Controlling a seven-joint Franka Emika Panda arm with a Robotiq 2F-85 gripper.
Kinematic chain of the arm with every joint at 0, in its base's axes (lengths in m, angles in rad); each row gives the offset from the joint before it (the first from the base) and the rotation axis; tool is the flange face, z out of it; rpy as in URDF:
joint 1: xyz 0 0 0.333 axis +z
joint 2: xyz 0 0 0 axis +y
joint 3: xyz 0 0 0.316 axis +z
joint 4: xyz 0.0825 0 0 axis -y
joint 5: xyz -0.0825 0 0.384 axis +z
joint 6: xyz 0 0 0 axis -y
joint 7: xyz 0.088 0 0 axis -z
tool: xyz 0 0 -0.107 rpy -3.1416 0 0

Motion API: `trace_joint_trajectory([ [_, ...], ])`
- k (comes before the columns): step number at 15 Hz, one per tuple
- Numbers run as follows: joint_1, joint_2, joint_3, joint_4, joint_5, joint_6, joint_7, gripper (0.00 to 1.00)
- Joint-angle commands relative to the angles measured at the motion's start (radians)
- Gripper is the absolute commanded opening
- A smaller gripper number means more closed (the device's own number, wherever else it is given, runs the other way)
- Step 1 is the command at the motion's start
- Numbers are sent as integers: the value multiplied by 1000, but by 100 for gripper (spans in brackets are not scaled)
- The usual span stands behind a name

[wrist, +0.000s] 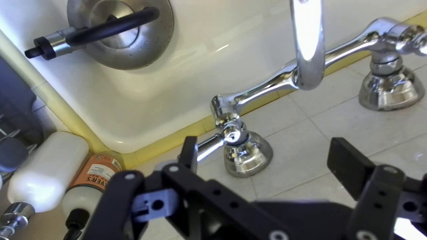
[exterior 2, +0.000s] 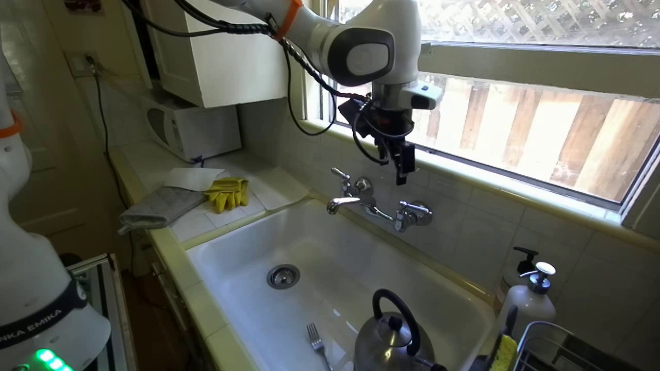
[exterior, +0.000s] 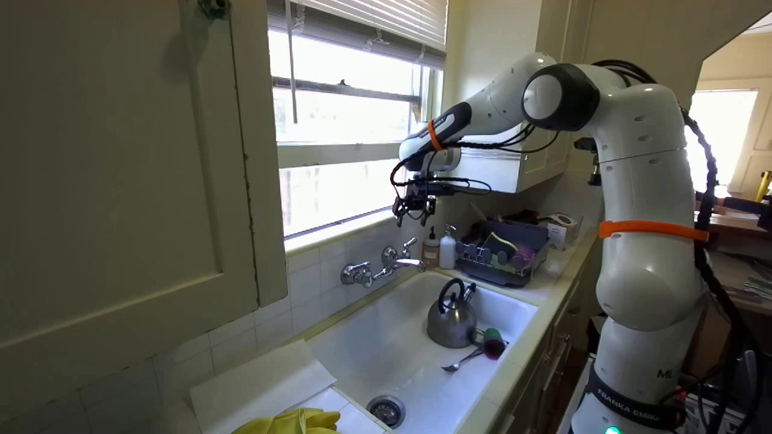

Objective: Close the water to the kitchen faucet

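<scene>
The chrome kitchen faucet (exterior: 386, 272) is on the tiled wall above the sink in both exterior views (exterior 2: 379, 210). Its spout reaches over the basin; I cannot make out a water stream. My gripper (exterior: 415, 220) points down above the faucet, close to the window sill, also in an exterior view (exterior 2: 405, 175). In the wrist view the gripper (wrist: 269, 160) is open with nothing between its fingers. One faucet handle (wrist: 210, 146) shows below the jaws, its end partly hidden behind the left finger. The handle at the right (wrist: 408, 38) is cut off by the frame edge.
A metal kettle (exterior: 452, 322), a cup (exterior: 493, 345) and a fork (exterior 2: 315, 337) lie in the white sink (exterior 2: 232, 252). Soap bottles (exterior: 447, 250) and a dish rack (exterior: 503, 271) stand at one end. Yellow gloves (exterior 2: 227, 193) lie at the other. The window sill (exterior 2: 515, 190) runs behind.
</scene>
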Motion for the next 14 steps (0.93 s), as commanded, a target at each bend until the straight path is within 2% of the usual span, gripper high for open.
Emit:
trace_joint_trajectory([
  [1,12,-94,14,-99,11,-39,-79,100],
  [14,54,-196,24,-204,-12,-105,-226,100],
])
